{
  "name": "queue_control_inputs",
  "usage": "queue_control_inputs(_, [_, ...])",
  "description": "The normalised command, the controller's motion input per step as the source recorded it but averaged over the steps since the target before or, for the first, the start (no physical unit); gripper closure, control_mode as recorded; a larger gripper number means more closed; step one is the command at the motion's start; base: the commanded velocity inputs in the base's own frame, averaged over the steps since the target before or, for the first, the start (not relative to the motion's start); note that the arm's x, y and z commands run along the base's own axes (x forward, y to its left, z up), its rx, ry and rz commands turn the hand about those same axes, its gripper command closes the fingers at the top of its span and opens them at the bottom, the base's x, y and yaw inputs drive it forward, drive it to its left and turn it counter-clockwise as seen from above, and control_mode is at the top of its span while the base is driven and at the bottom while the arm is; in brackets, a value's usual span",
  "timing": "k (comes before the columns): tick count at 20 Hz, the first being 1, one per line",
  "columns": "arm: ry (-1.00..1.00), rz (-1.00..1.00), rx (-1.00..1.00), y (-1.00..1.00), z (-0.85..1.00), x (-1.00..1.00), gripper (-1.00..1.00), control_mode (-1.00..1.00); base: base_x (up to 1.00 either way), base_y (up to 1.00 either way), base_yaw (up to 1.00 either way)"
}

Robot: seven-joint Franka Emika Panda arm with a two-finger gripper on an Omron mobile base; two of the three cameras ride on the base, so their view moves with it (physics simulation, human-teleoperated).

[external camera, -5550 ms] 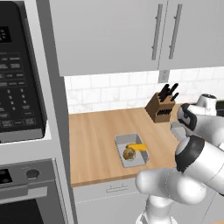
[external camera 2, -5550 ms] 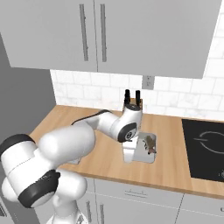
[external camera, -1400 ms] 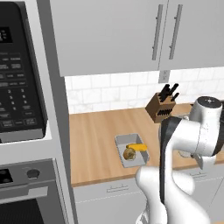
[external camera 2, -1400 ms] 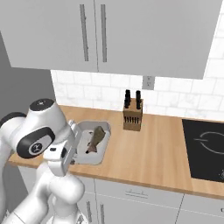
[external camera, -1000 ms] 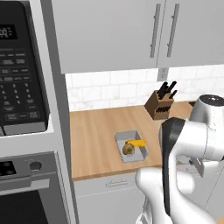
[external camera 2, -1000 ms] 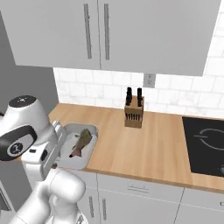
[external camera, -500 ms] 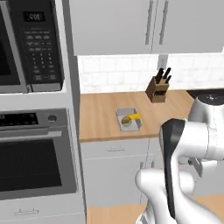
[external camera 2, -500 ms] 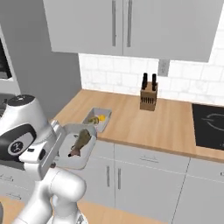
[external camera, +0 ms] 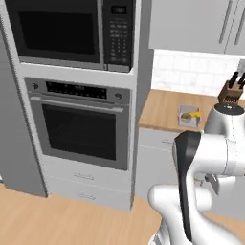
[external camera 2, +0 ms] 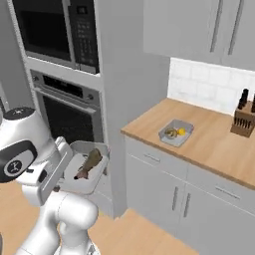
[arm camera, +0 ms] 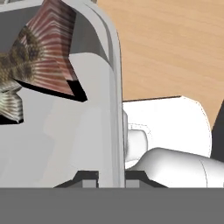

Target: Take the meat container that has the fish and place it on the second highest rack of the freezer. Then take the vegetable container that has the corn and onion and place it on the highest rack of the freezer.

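Your hand (arm camera: 111, 177) is clamped shut on the side wall of the meat container (external camera 2: 85, 173), one fingertip either side of the thin rim, so the whole tray hangs off that single pinch out in front of the robot's body, over the floor and well apart from the surface (external camera 2: 214, 137).

Handling-wise, I'd treat that tray as stiff and light, but a smooth plastic wall is slippery, and holding it by one edge means the far end wants to droop and twist. Looks a bit tilted in the right base view already. Keep your turns slow. If you ever regrab, I'd go for the middle of a long side, same sort of rim pinch.

In that view its long axis runs from near the arm's lower left up toward the oven (external camera 2: 64, 112), and the fish (external camera 2: 88, 164) lies roughly along that same line. In the hand view the fish (arm camera: 30, 65) has its ribbed fin fanned up near the far corner, well away from your grip. It's loose in there and much smaller than the tray, so I'd expect it to slide if you tip things.

The vegetable container (external camera 2: 175, 132) sits flat on the surface, near the front edge, with the corn (external camera: 193, 114) a yellow speck inside. Can't tell which way the cob points.
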Motion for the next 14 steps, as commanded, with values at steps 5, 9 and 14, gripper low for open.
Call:
queue_control_inputs(5, [0.0,0.0,0.0,0.0,0.0,0.0,1.0,1.0,0.0,0.27,0.94])
queue_control_inputs(9, [0.0,0.0,0.0,0.0,0.0,0.0,1.0,1.0,0.23,0.28,0.86])
queue_control_inputs(14, [0.0,0.0,0.0,0.0,0.0,0.0,1.0,1.0,0.95,0.66,0.53])
